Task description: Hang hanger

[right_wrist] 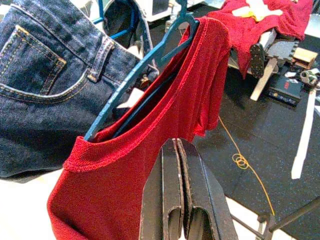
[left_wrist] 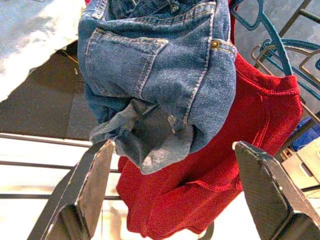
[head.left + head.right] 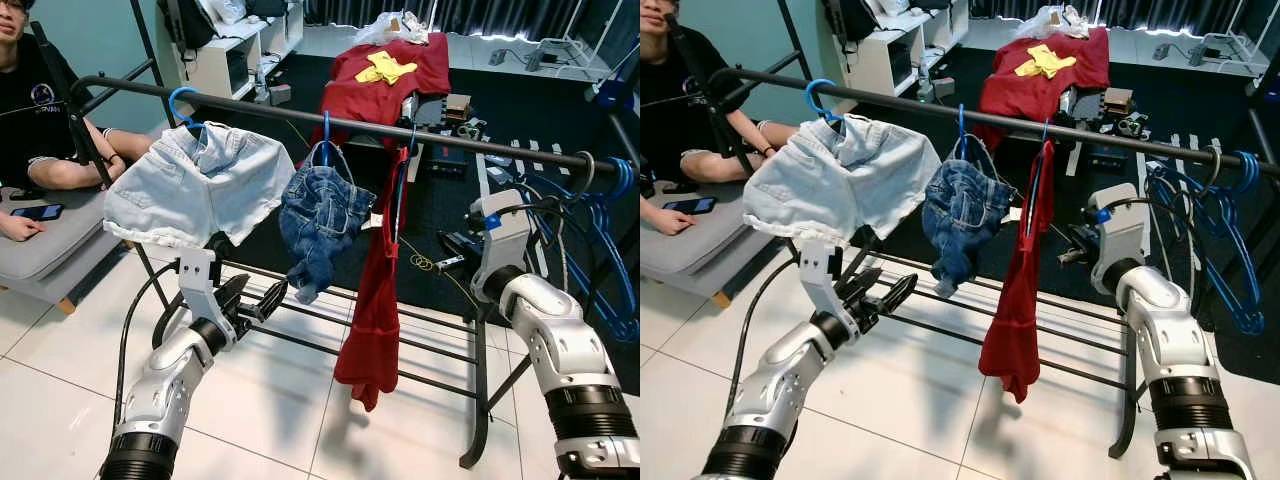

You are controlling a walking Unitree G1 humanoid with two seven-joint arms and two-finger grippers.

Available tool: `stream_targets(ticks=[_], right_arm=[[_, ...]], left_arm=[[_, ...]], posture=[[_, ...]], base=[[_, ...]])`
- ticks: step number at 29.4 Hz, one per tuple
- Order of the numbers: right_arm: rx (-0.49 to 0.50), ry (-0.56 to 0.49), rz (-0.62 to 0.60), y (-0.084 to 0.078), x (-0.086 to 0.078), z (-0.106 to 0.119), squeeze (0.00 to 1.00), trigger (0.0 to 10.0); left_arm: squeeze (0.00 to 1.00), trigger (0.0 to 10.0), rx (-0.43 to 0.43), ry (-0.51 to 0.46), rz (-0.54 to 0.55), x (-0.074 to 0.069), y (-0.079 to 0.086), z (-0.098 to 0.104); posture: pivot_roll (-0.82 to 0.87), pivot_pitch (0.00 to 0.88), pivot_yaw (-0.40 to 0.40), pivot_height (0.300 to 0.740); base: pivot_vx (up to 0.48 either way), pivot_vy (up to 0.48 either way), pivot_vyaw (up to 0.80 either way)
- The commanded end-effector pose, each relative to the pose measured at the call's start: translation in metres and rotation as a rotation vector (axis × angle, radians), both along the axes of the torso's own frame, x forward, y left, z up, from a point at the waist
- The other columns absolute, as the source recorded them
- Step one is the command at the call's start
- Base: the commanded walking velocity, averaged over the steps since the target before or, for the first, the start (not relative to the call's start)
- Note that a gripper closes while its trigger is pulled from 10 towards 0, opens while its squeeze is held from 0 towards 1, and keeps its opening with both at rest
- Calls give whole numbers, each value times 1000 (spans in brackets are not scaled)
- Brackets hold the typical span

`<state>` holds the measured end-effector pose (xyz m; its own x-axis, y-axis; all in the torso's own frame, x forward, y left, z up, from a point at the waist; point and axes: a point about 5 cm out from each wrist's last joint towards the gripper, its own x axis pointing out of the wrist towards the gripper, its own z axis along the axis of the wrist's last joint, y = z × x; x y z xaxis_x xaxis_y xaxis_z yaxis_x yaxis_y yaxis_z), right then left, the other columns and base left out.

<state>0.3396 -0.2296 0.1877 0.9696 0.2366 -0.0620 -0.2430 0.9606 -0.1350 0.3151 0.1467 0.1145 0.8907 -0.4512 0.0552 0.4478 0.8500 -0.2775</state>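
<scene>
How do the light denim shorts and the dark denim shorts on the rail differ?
The light denim shorts are pale blue and spread out wide; the dark denim shorts are deep blue and bunched, with one leg hanging lower. The light pair hangs nearer the rail's left end, the dark pair beside the red shirt. Both hang on blue hangers.

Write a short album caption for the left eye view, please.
Pale denim shorts, dark jeans and a red shirt hang on the rail; left tool open below.
</scene>
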Motion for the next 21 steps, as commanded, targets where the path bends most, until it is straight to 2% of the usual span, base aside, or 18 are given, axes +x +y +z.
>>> stream_targets(ticks=[1,2,4,6,7,8,9,11,13,18,20,21], right_arm=[[44,-46,-10,0,1,10,24,8118],[136,-95,8,5,1,20,1000,10000],[136,-95,8,5,1,20,1000,10000],[280,-156,56,20,6,36,1000,10000],[280,-156,56,20,6,36,1000,10000],[312,-155,73,29,12,37,1000,10000],[312,-155,73,29,12,37,1000,10000],[327,-131,82,42,22,32,1000,10000],[330,-119,87,48,26,31,1000,10000],[335,-92,96,57,33,29,1000,10000],[256,-46,55,65,44,22,1000,10000],[256,-46,55,65,44,22,1000,10000]], left_arm=[[0,10000,-1,1,-13,-1,-3,-1],[0,10000,-1,1,-17,-1,-3,-1],[0,10000,-1,1,-17,-1,-3,-1],[0,10000,-2,0,-22,-1,-5,-1],[0,10000,-2,0,-22,-1,-5,-1],[0,10000,-2,-2,-23,0,-5,0],[0,10000,-2,-2,-23,0,-5,0],[0,10000,0,-7,-17,0,-5,1],[0,10000,-1,4,0,1,-2,1],[0,10000,-2,27,32,2,5,0],[0,10000,3,38,47,1,9,-2],[0,10000,3,38,47,1,9,-2]], posture=[[-35,66,12,740],[-37,64,14,740],[-37,64,14,740],[-33,64,10,740],[-33,64,10,740],[-27,62,8,740],[-27,62,8,740],[-17,61,3,740],[-7,62,-3,740],[-5,67,-4,740],[4,71,-12,740],[4,71,-12,740]], base=[[0,0,0],[0,0,0],[0,0,0],[0,0,0],[0,0,0],[0,0,0],[0,0,0],[0,0,0],[0,0,0],[0,0,0],[0,0,0],[0,0,0]])
